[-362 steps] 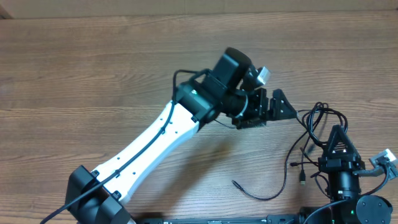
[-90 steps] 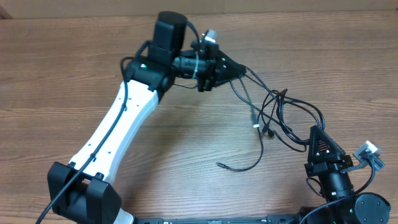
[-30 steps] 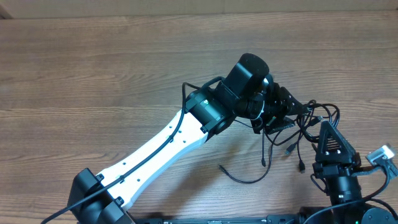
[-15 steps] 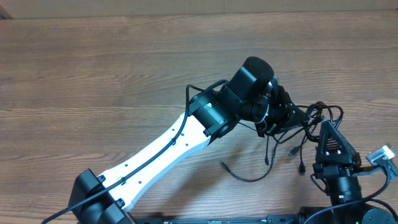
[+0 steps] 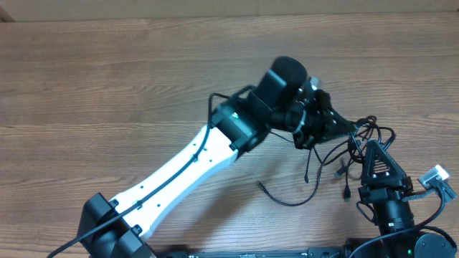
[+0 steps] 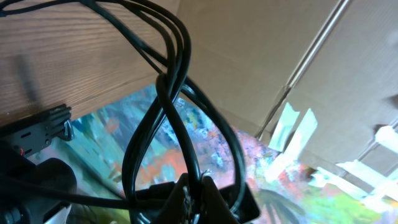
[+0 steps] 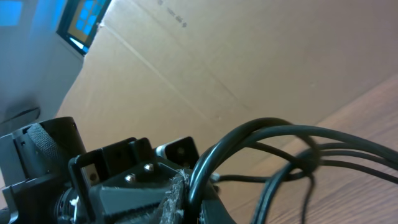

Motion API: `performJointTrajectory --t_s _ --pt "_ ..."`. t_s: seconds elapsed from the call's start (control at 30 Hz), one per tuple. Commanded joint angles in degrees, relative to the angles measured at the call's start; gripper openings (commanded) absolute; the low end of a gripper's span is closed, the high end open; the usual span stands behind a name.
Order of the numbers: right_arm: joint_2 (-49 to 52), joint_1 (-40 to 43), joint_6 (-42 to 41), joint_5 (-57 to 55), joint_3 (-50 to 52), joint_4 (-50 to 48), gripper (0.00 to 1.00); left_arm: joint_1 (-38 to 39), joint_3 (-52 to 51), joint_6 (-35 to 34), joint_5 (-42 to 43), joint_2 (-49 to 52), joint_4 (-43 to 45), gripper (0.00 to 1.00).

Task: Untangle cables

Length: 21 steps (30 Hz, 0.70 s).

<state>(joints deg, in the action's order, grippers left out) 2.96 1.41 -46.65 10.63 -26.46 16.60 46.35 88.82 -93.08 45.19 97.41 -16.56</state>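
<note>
Gripping the cables [image 5: 353, 140] from both ends: left jaws are closed tight on looped strands, right jaws clamped on several strands. The tangle hangs between them, right of centre above the worktop [image 5: 107, 86], with one loose end trailing across the wood.

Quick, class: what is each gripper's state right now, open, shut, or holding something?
The left gripper is shut on the cables.
The right gripper is shut on the cables too.

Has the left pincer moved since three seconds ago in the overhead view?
Yes. The left pincer, gripping thin black cables, swung away from the wooden table's far edge toward the right pincer.
</note>
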Motion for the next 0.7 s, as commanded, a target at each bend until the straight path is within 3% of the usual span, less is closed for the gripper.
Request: performJointTrajectory --t_s 0.0,0.17,0.33,0.4,0.67 --pt "-0.2 0.2 1.4 -2.3 0.2 1.0 0.04 -4.1 0.4 0.6 7.2 -1.5 0.6 0.04" --pt "-0.2 0.2 2.2 -3.8 0.2 3.6 0.04 -9.4 0.4 6.3 13.2 -1.5 0.9 0.04" --pt "-0.2 0.2 2.2 -4.8 0.2 3.8 0.04 -14.8 0.4 23.8 17.6 -1.5 0.6 0.04" --pt "-0.2 0.2 2.2 -6.4 0.2 3.4 0.04 -18.6 0.4 34.2 22.5 -1.5 -1.1 0.04" --pt "-0.2 0.2 2.2 -8.7 0.2 2.7 0.04 -28.9 0.4 50.4 24.7 -1.5 -10.7 0.06"
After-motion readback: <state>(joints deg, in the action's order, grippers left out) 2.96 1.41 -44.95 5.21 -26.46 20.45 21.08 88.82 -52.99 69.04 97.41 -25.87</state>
